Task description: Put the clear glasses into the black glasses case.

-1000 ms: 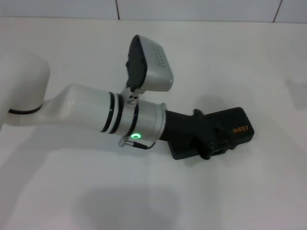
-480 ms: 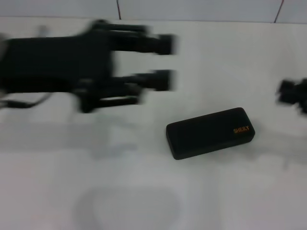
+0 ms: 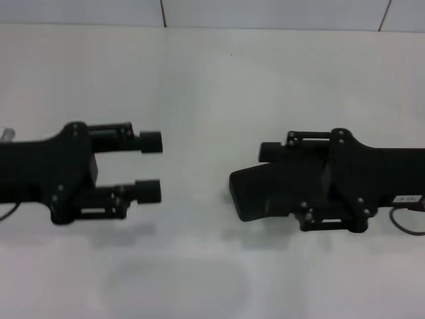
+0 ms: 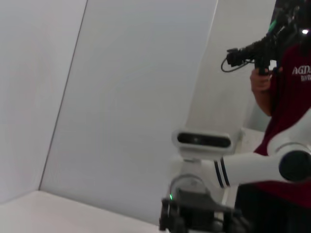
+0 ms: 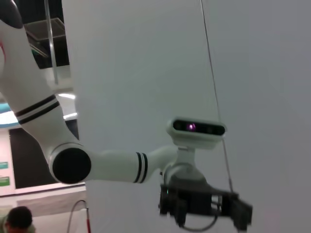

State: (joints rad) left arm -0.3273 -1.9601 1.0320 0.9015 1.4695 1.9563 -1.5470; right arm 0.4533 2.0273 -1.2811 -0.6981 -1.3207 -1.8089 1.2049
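The black glasses case [image 3: 255,193] lies on the white table right of centre, lid down. Its right half is hidden under my right gripper [image 3: 272,181], which reaches in from the right and hovers above it, fingers spread and holding nothing. My left gripper [image 3: 150,166] points right from the left side, open and empty, about a hand's width short of the case. I cannot make out the clear glasses anywhere. The left wrist view shows the right arm's gripper [image 4: 197,221] from the front. The right wrist view shows the left arm's gripper [image 5: 204,206] the same way.
The white table [image 3: 212,80] runs back to a tiled wall. A faint oval shadow [image 3: 172,286] lies near the front edge. A person in a dark red shirt [image 4: 291,97] holding a camera stands behind the right arm.
The left arm, which lay across the case a second ago, has pulled back to the left. The right gripper has come in from the right edge and now covers the case's right half.
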